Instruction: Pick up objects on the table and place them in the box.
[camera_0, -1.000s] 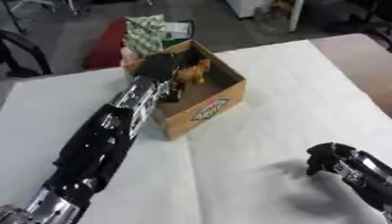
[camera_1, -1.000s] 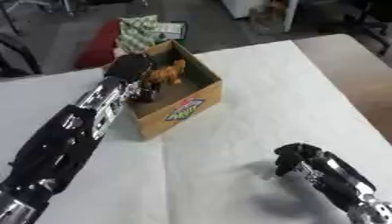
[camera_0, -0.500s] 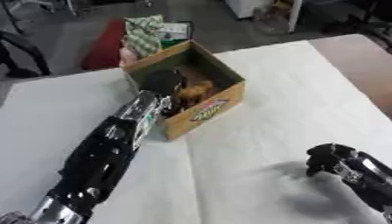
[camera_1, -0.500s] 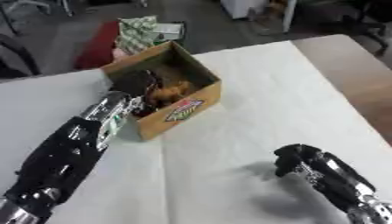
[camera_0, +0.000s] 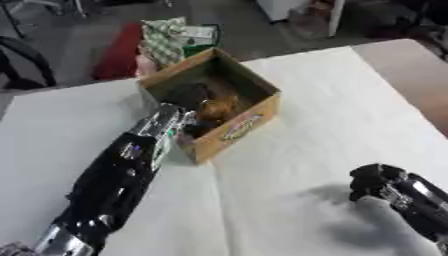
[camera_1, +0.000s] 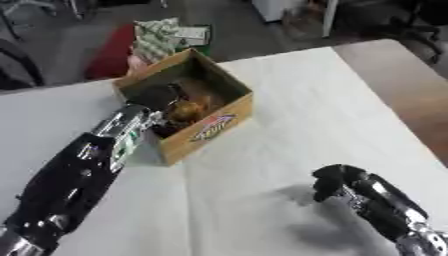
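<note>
Nearest, the right hand (camera_1: 337, 181) hovers curled and empty above the worktop (camera_1: 289, 100), well short of the box (camera_0: 249, 118); the left hand (camera_0: 194, 116), fingers hidden, has lowered at the box's near wall, with brown objects (camera_0: 219, 105) inside, its green-and-red label unreadable.

The left arm stretches forward, its robot hand (camera_0: 194, 101) blurred at the wrist's end; the right robot hand (camera_1: 333, 181) hangs curled at lower right.
</note>
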